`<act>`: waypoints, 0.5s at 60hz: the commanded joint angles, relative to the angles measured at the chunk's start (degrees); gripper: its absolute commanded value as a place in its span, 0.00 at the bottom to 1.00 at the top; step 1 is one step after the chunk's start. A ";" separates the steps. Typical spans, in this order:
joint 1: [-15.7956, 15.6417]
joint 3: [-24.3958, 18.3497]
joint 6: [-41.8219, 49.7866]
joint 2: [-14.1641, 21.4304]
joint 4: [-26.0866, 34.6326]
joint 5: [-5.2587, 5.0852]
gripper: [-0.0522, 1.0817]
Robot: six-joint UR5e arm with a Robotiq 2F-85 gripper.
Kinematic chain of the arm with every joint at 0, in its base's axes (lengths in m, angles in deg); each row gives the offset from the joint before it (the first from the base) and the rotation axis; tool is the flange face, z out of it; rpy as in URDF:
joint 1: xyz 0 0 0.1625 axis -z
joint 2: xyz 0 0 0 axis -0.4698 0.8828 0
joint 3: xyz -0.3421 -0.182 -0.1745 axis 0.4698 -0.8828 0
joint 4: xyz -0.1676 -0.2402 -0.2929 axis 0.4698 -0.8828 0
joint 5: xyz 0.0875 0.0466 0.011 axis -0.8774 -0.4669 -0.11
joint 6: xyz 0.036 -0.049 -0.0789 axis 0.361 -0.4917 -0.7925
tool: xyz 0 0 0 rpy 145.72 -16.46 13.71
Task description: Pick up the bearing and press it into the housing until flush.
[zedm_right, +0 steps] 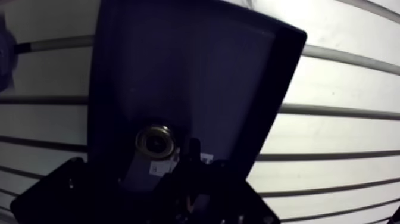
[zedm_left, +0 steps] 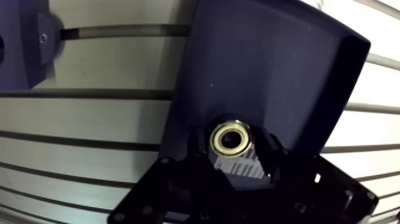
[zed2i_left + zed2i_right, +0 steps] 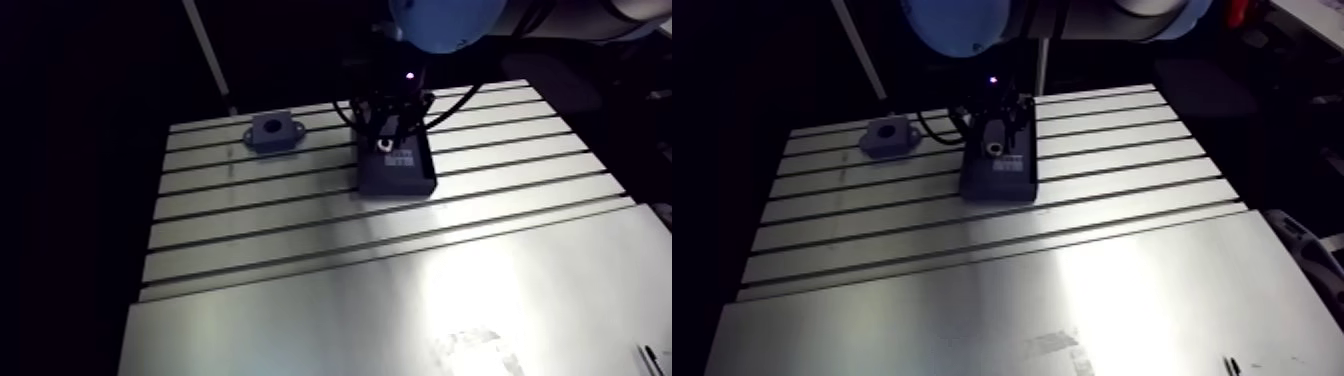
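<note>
A small metal ring with a brass-coloured inner race, the bearing (image 2: 232, 138), sits pressed between the dark fingers of my gripper (image 2: 234, 149). In the wrist view it is over the near end of a dark tray (image 2: 268, 71); whether it touches the tray I cannot tell. In the arm view the gripper (image 3: 384, 143) comes straight down onto that tray (image 3: 398, 180), with a pale spot at its tips. The housing (image 3: 272, 132), a dark grey block with a round bore and side lugs, stands on the table well to the left of the tray; its corner (image 2: 30, 47) shows in the wrist view.
The slotted aluminium table (image 3: 300, 220) runs under everything, with long grooves across it. A smooth plate (image 3: 420, 310) forms its front part. A thin pale rod (image 3: 210, 50) leans up behind the table's back left.
</note>
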 commanded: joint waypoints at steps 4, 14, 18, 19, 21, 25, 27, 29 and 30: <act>-0.31 -0.11 0.26 0.06 -0.02 -0.01 0.46; -0.32 -0.29 0.43 0.06 -0.02 -0.01 0.46; -0.32 -0.36 0.44 0.06 -0.02 -0.01 0.46; -0.32 -0.36 0.44 0.06 -0.02 -0.01 0.46; -0.32 -0.38 0.44 0.06 -0.02 0.06 0.46; -0.32 -0.38 0.44 0.06 -0.02 0.07 0.46; -0.32 -0.38 0.44 0.06 -0.02 0.07 0.46; -0.32 -0.38 0.44 0.06 -0.02 0.07 0.46; -0.32 -0.38 0.44 0.06 -0.02 0.07 0.46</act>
